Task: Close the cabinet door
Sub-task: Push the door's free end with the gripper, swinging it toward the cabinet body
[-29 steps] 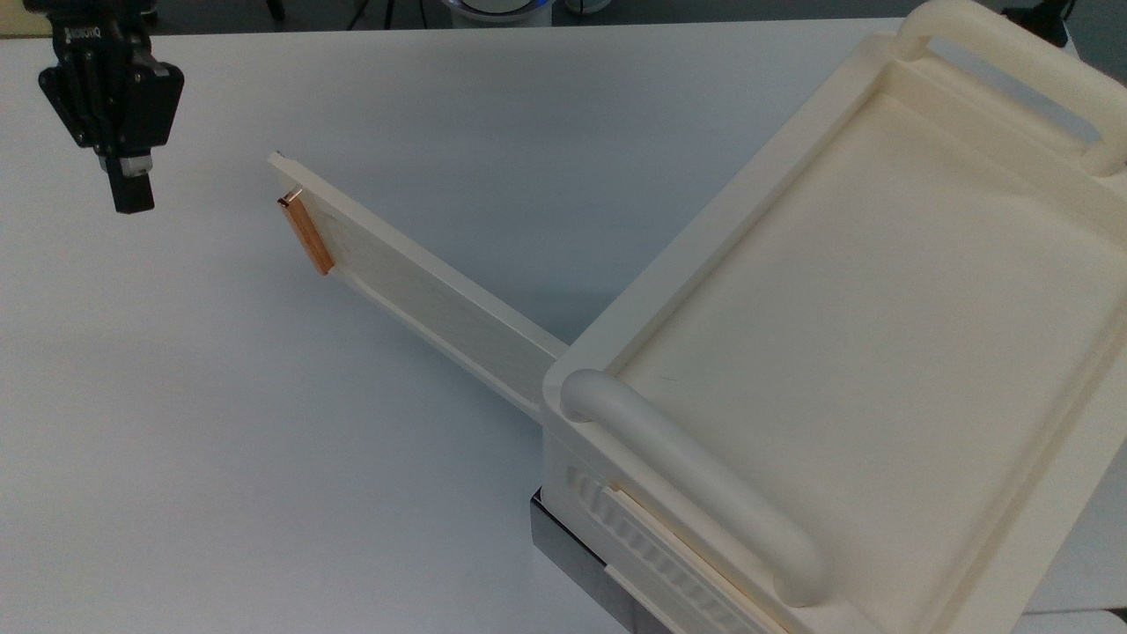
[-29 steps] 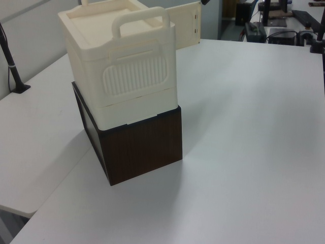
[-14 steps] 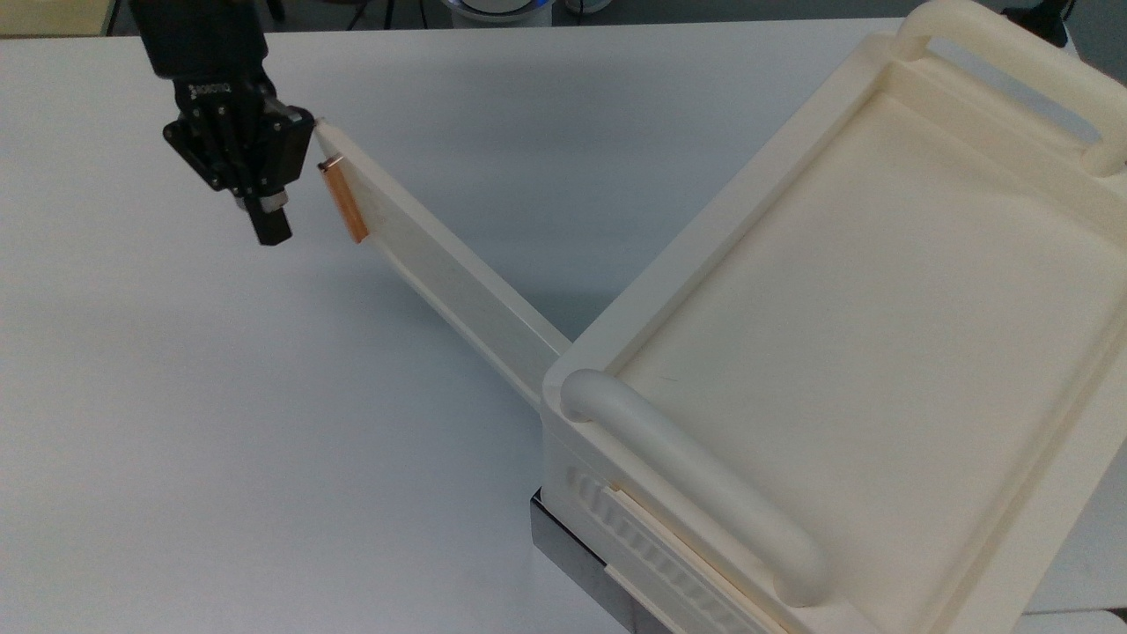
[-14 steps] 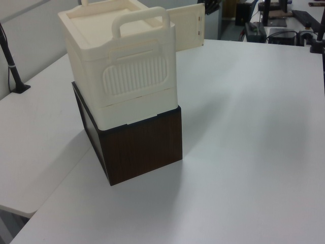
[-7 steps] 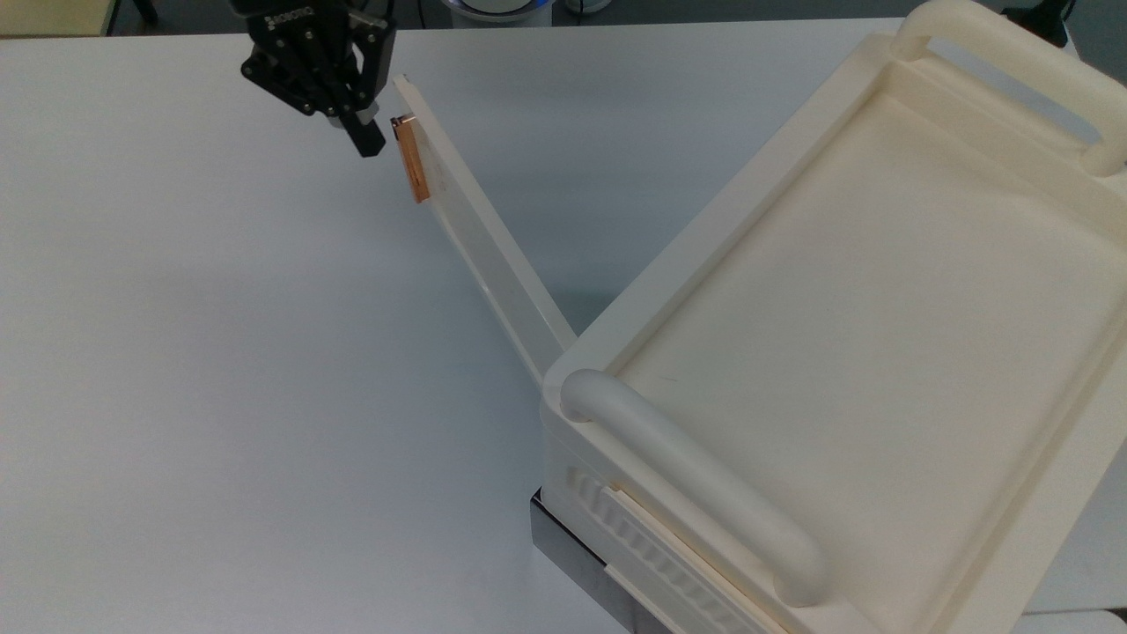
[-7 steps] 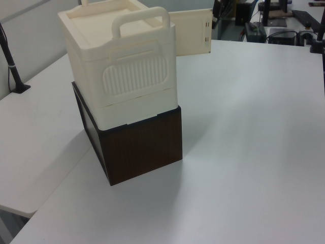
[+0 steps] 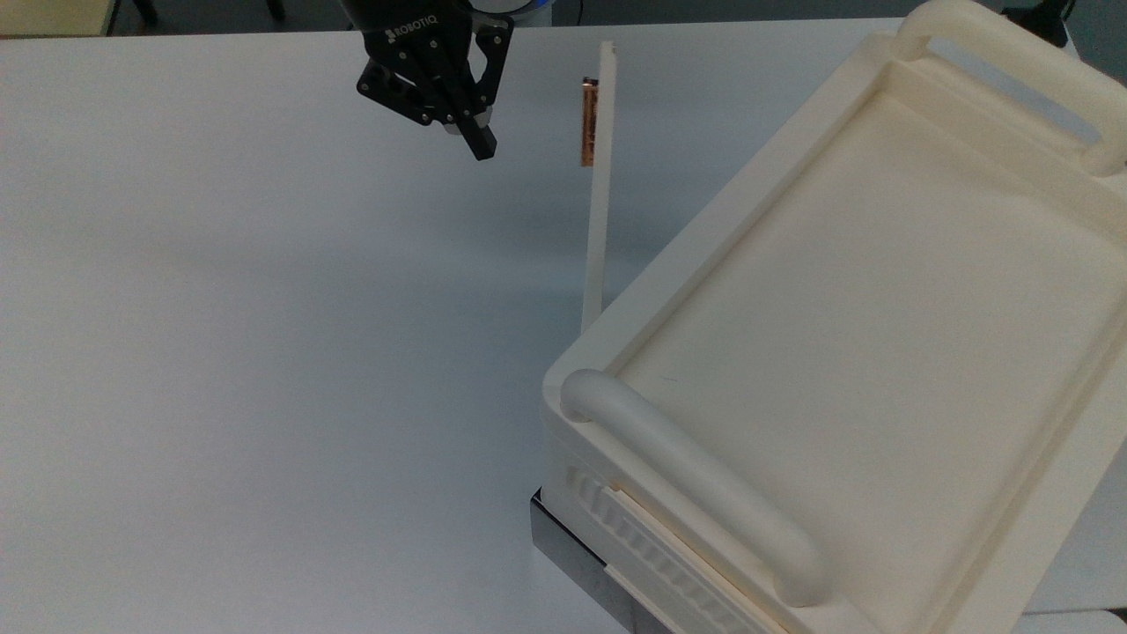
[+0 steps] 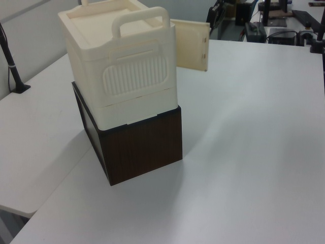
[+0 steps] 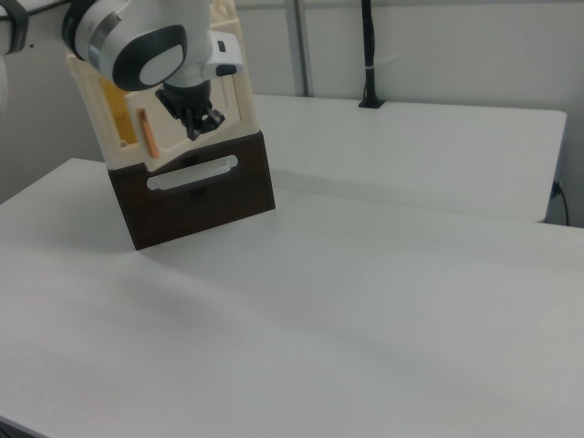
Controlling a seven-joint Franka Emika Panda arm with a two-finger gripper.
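The cabinet is a large cream-white box with two thick loop handles, standing on a dark base. Its cabinet door stands swung out, edge-on in the top view, with a copper-orange bar handle near its free end. In the left view the cabinet door angles out from the cabinet's far side. My black gripper hangs shut and holding nothing, to the top view's left of the handle and apart from it. The right view has the gripper just right of the handle.
The white table stretches wide to the top view's left of the cabinet. In the right view a black pole stands at the back of the table. Desks and dark equipment lie beyond the table in the left view.
The gripper swept to the top view's right along the back of the table, pushing the door's free end. The door has swung round toward the cabinet and is now apart from the gripper.
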